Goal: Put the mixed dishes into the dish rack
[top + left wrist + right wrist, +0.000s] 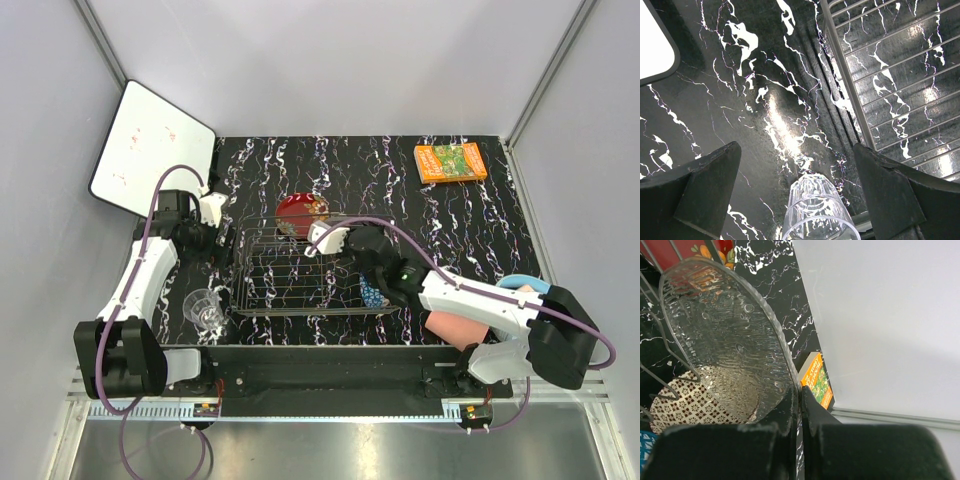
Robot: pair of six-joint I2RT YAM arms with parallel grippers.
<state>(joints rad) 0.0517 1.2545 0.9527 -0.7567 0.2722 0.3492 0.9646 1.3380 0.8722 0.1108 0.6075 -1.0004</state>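
Right gripper (799,391) pinches clear glass bowl (725,340) over dish rack (285,312); clear glass cup (205,306) and salmon-pink cup (455,328) not yet loaded.

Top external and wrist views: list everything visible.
dish rack: one, metal wire, table centre.
red dish: one, red-gold, rack's far edge.
clear glass bowl: one, clear, on edge among rack wires.
beige-brown bowl: one, beige-brown, beside glass bowl.
blue bowl: one, blue, rack's near-right corner.
glass cup: one, clear, left of rack.
pink cup: one, salmon-pink, near-right table edge.
orange book: one, orange, far right.
white board: one, white, far left.
blue dish: one, blue, right edge, partly hidden.
left gripper: one, black-fingered, open, left of rack.
right gripper: one, black-fingered, pinching glass bowl's rim.
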